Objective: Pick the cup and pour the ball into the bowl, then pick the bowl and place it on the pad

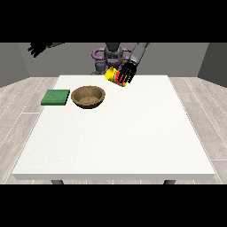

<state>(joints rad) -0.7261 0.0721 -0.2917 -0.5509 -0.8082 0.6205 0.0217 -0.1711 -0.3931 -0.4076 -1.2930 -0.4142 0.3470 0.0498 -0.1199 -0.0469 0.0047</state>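
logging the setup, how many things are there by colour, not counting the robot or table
Yellow: 1, the cup, tilted and held in the hand at the view's right
Brown: 1, the bowl
Green: 1, the pad, left of the bowl
Total: 3
No ball can be made out.

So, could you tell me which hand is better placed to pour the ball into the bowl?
The left, at the view's right: it already holds the tilted cup near the bowl. The other hand is raised far off.
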